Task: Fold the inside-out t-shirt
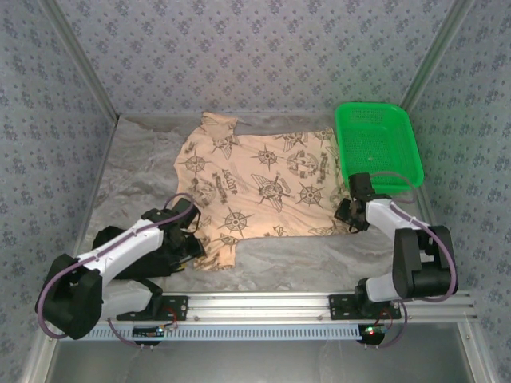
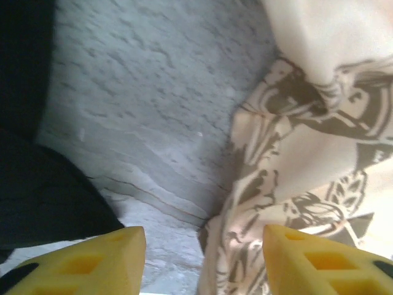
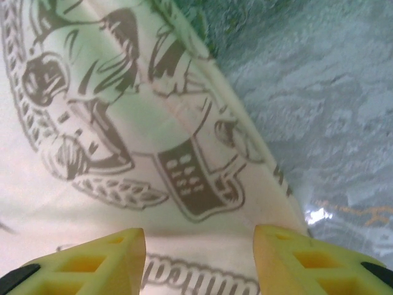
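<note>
The inside-out t-shirt [image 1: 263,179] lies spread flat across the middle of the table, peach-tan with dark compass and ship prints. My left gripper [image 1: 192,243] hovers at the shirt's near left corner. In the left wrist view the left gripper [image 2: 202,230] stands open, and the rumpled shirt edge [image 2: 307,153] runs between its yellow fingers, nearer the right one. My right gripper [image 1: 345,214] is at the shirt's near right corner. The right wrist view shows the right gripper [image 3: 198,232] open just above the printed cloth [image 3: 123,123], close to its edge.
A green mesh basket [image 1: 371,106] stands at the back right, touching the shirt's far right side. A black folded garment [image 1: 120,239] lies under the left arm and fills the left of the left wrist view [image 2: 43,196]. Patterned walls enclose the grey table [image 1: 303,255].
</note>
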Robot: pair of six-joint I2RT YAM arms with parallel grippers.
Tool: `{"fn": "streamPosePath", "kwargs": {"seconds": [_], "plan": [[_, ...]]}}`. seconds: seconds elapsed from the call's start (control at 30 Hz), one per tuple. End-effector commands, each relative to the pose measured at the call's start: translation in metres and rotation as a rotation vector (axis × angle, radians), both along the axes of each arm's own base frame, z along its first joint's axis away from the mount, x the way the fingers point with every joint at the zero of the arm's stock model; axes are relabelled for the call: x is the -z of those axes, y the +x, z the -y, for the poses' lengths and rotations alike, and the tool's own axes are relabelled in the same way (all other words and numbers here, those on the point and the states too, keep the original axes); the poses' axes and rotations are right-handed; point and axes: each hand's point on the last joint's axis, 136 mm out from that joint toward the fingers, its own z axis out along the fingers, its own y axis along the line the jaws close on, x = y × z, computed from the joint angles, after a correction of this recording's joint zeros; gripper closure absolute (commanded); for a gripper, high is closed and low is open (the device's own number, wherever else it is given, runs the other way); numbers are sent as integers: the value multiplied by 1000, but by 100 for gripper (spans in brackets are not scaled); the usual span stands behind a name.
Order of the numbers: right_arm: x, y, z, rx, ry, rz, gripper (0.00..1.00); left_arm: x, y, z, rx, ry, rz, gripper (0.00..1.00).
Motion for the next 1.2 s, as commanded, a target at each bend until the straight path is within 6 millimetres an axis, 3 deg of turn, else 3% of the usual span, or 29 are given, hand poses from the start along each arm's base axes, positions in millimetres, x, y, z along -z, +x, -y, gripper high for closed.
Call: {"fn": "streamPosePath", "kwargs": {"seconds": [0.0,0.17,0.37,0.47,0.57,0.63,0.73,0.8,0.93,1.07,1.17], "plan": [[-7,-23,5,70,-13,-55,45,2,-9,18,36,-77,-34,44],[-8,-40,24,250,42,-60,44,11,-25,23,77,-24,-79,41],[-3,-51,35,368,111,-59,43,33,-40,11,23,42,-115,45],[7,-51,31,398,153,-59,43,35,-34,3,35,108,-96,59],[19,-51,27,411,182,-67,47,36,-34,-6,58,169,-112,88],[26,-48,27,422,186,-54,58,35,-36,-9,68,181,-125,93],[25,-47,28,445,178,-57,88,21,-35,-10,82,179,-114,100],[16,-51,32,480,131,-52,98,6,-36,-16,70,198,-109,100],[-7,-68,39,553,42,-38,100,-27,-37,-26,44,210,-57,100],[-27,-75,31,572,18,11,100,-59,-43,-41,4,235,-11,100],[-35,-75,22,563,29,23,100,-84,-35,-53,-11,265,77,100]]}}
